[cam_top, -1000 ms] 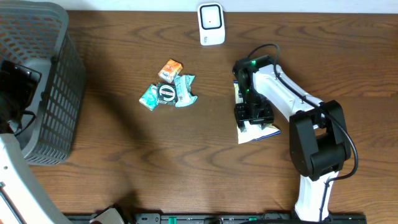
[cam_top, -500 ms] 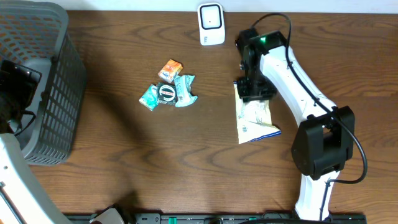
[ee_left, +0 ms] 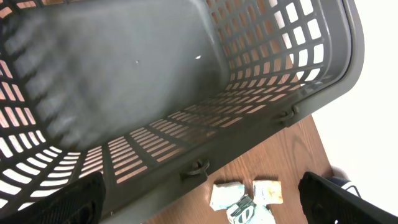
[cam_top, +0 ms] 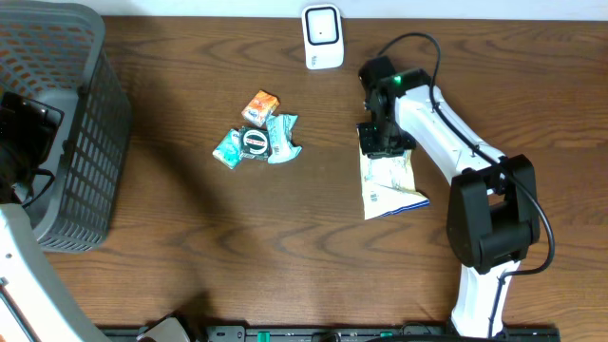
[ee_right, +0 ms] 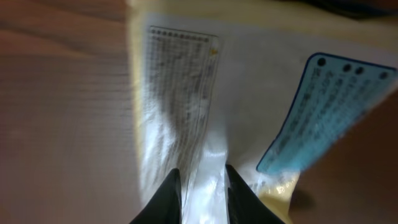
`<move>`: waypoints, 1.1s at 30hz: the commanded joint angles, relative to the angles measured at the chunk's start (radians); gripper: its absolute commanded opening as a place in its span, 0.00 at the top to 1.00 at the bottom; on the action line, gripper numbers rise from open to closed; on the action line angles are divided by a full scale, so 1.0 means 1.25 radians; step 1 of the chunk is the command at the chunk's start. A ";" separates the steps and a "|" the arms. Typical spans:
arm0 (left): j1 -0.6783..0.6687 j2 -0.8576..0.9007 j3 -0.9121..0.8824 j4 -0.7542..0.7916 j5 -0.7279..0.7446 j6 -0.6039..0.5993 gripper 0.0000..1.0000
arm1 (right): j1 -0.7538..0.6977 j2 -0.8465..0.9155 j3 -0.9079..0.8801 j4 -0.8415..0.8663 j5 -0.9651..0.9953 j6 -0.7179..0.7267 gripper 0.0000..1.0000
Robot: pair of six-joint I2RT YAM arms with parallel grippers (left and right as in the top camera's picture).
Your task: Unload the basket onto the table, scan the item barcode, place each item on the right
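A flat, crinkled pouch (cam_top: pixel 388 185) of glossy film lies on the dark wood-grain tabletop (cam_top: pixel 285 247), right of centre. It is mostly white, with yellow along its edges and a blue strip at its near corner. The right claw (cam_top: pixel 384 142) sits over the pouch's far end, toward the scanner (cam_top: pixel 323 36), a small white rounded-rectangle unit with a darker window that stands at the tabletop's back edge, apart from the pouch. In the right wrist view the claw (ee_right: pixel 202 198) is drawn nearly closed, its slim dark fingertips (ee_right: pixel 169 198) hovering over the pouch (ee_right: pixel 186 93) with nothing pinched between them. The film there is wrinkled, carrying a pale panel of fine grey print and, to the right, a light-blue label with a darker blue border and rounded corners. The print is too blurred to read, and I cannot tell where a barcode lies. Left of the pouch, well apart, is a tight cluster of small wrappers (cam_top: pixel 256 138) in orange, teal and pale blue. A grey plastic basket (cam_top: pixel 90 114) with lattice walls and a solid smooth floor fills the left edge. The left claw (ee_left: pixel 202 205) hangs over it, spread wide and holding nothing.
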 commanded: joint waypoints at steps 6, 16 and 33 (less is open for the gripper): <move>0.003 -0.007 0.011 -0.002 -0.004 -0.007 0.02 | -0.038 0.003 -0.096 0.146 0.021 0.000 0.69; 0.003 -0.007 0.011 -0.002 -0.004 -0.007 0.02 | -0.090 0.003 0.100 0.032 0.020 -0.008 0.14; 0.003 -0.007 0.011 -0.002 -0.004 -0.007 0.02 | -0.040 0.004 0.085 -0.233 -0.048 -0.044 0.20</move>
